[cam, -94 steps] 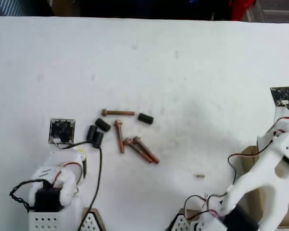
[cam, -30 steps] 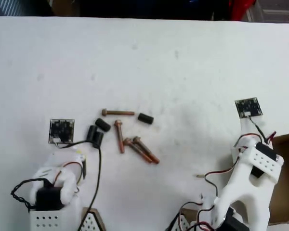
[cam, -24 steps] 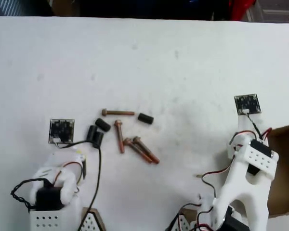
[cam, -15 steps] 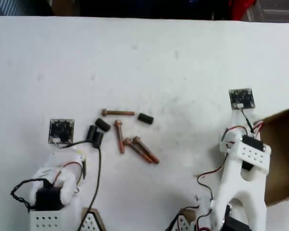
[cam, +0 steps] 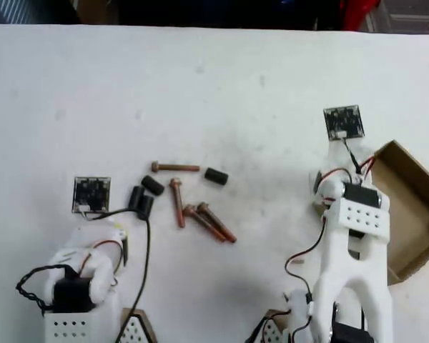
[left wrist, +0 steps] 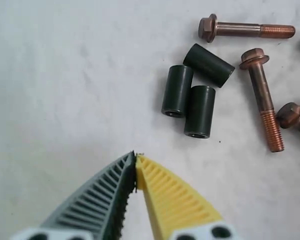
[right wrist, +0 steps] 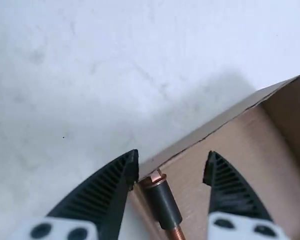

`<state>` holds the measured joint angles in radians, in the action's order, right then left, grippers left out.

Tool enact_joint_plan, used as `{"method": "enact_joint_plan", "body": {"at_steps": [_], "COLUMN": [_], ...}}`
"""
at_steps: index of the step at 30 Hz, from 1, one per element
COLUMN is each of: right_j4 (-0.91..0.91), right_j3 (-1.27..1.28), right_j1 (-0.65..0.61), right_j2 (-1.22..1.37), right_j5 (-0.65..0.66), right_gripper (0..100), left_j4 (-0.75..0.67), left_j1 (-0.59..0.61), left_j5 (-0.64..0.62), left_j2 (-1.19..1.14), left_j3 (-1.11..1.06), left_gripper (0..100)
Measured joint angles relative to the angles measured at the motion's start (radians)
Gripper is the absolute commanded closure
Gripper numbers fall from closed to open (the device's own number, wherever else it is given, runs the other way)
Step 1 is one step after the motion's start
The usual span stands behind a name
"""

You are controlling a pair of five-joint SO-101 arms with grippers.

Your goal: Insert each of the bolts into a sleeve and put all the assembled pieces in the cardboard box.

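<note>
cardboard box [cam: 415, 207] now farther forward, askew

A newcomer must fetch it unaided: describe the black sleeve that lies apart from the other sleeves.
On the white table, find the scatter of copper bolts and black sleeves ahead of the left arm. The lone sleeve lies just past the threaded tip of the farthest bolt. It touches nothing, whereas the other three sleeves bunch together on the left.

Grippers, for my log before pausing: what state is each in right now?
Left gripper: shut, holding nothing.
Right gripper: open, jaws apart on either side of the sleeved bolt.
</note>
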<state>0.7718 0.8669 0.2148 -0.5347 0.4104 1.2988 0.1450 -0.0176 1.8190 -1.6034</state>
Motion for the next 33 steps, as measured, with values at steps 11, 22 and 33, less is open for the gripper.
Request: {"method": "enact_joint_plan", "body": {"at_steps": [11, 22, 33], "right_j4": [0.241, 0.365, 0.598], "right_j3": [-0.272, -0.423, -0.439], "right_j1": [-0.023, -0.229, -0.417], "right_j2": [0.000, -0.153, -0.519], "right_j5": [0.000, -0.002, -0.002], "right_gripper": [80.0, 79.9, 79.7], "left_j4": [-0.069, -0.086, -0.089], "left_j1": [0.000, 0.000, 0.000], "left_j5": [0.000, 0.000, 0.000], "left_j2": [-0.005, -0.002, -0.002], "left_j3": [-0.060, -0.060, -0.060], "left_gripper": [98, 98, 98]}}
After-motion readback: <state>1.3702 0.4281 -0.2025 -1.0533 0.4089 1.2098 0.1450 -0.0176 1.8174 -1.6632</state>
